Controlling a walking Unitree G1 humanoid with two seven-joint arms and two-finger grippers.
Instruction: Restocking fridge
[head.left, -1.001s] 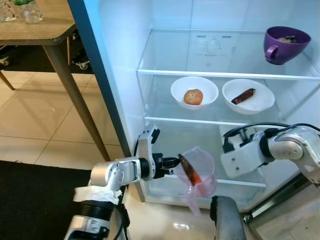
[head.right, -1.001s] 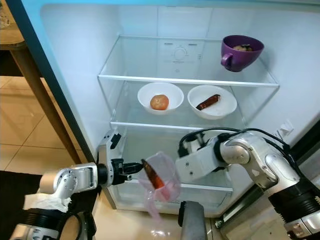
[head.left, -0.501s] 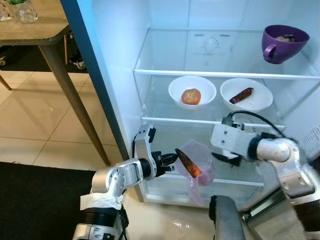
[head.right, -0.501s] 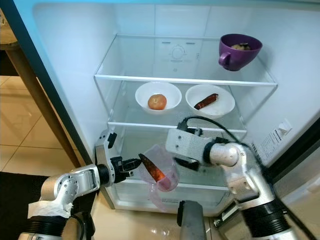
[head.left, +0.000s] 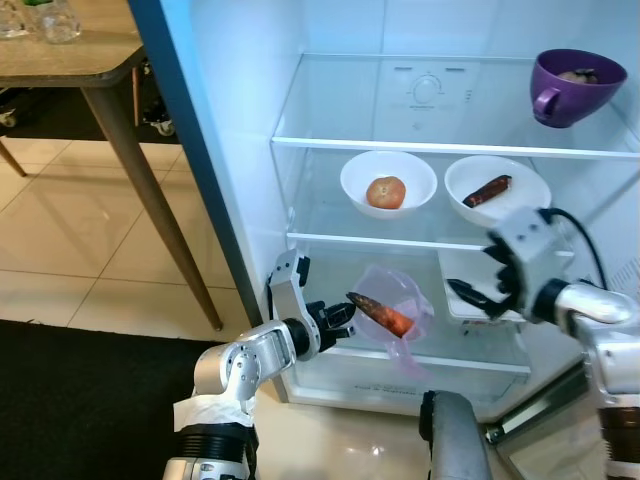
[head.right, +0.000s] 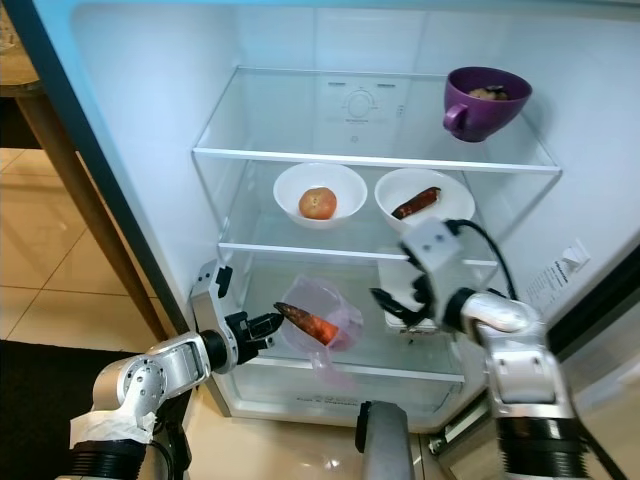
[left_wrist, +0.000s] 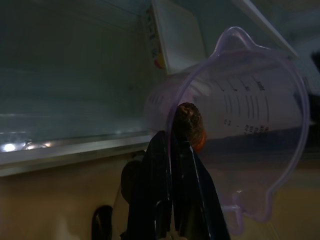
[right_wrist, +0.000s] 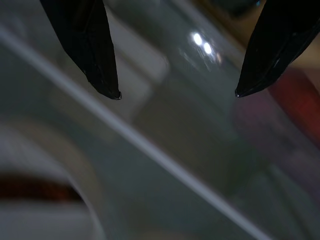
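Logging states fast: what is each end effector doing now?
Left end effector: shut on cup rim.
Right end effector: open, holding nothing.

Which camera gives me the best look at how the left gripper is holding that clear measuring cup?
The left wrist view: the left gripper pinches the rim of the measuring cup, with the carrot's end just inside. Both eye views show the tipped cup from the side, inside the fridge. In the right wrist view it is a blur.

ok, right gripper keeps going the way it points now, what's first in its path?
Likely the front edge of the fridge's middle shelf: the right gripper, open, points toward it inside the fridge. Depth unclear.
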